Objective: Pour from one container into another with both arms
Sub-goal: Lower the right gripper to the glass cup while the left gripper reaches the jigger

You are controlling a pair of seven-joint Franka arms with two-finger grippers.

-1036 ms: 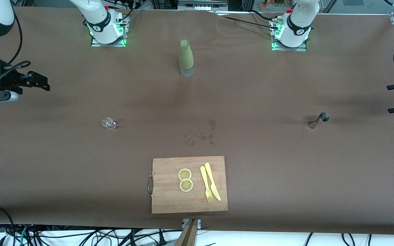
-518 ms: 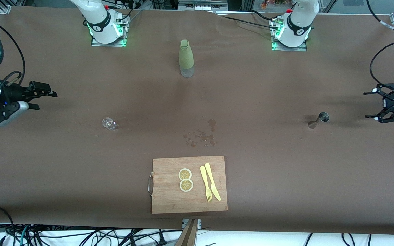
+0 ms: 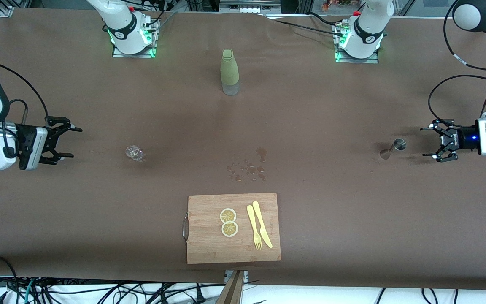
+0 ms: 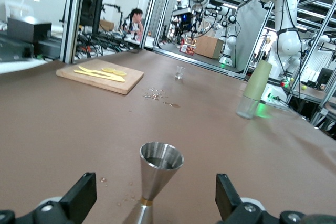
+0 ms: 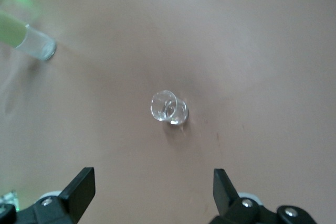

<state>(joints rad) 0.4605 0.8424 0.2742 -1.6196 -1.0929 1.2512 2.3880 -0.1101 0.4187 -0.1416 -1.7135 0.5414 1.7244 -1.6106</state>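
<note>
A steel jigger stands upright on the brown table toward the left arm's end. My left gripper is open just beside it, fingers spread wide with the jigger's stem in line with the gap. A small clear glass stands toward the right arm's end. My right gripper is open and empty, a short way from the glass, well above the table.
A green-sleeved bottle stands between the arm bases. A wooden cutting board with two lemon slices, a yellow fork and knife lies near the front edge. Spilled drops mark the table's middle.
Both arms have swung inward from the table's ends and come down lower. The left gripper has closed in on the jigger, the right gripper has moved toward the glass. Both stay open.
</note>
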